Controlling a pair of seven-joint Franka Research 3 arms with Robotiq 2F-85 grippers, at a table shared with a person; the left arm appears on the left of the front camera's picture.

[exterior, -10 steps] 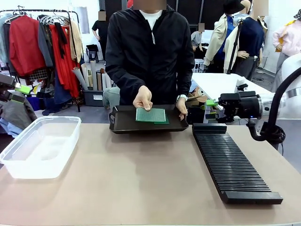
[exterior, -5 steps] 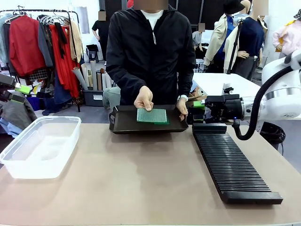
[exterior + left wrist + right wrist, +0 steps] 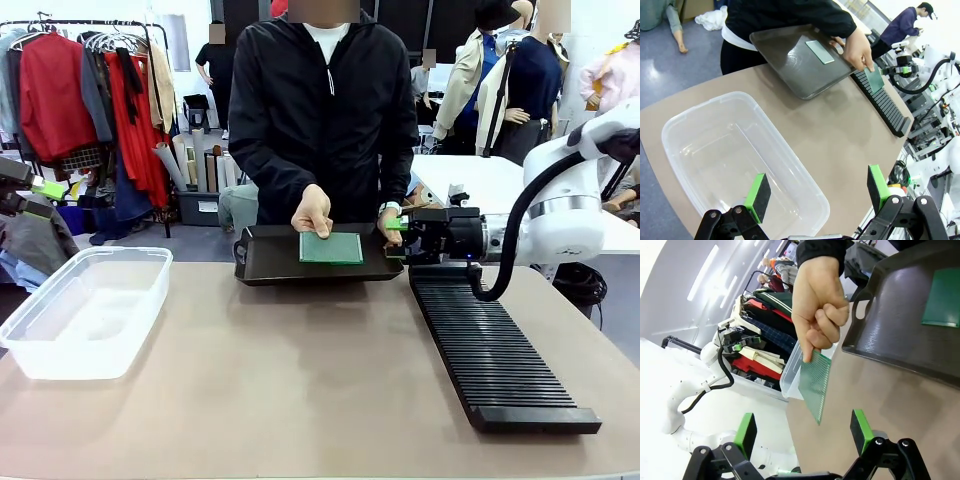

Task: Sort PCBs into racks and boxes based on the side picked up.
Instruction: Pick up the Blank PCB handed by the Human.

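Across the table a person holds one PCB [image 3: 815, 385] upright by its top edge, patterned face showing. It hangs ahead of the spread green pads of my right gripper [image 3: 804, 432], touching neither. In the front view that gripper [image 3: 396, 239] stands open right at the person's hand [image 3: 388, 224], beside the dark tray [image 3: 268, 262]. The person's other hand holds the edge of the tray, where a second PCB [image 3: 331, 247] lies flat. My left gripper [image 3: 817, 192] hovers open above the clear box [image 3: 725, 150], at the far left [image 3: 42, 198]. The long black rack [image 3: 495, 345] lies on the right.
The box [image 3: 70, 350] stands at the table's left edge with nothing in it. My right arm reaches in over the rack's far end. Bare tabletop [image 3: 290, 370] spreads between box and rack. Clothes rails and other people stand behind the person.
My right arm has swung leftward over the rack's far end, bringing its open gripper up to the person's hand. The left arm has stayed still.
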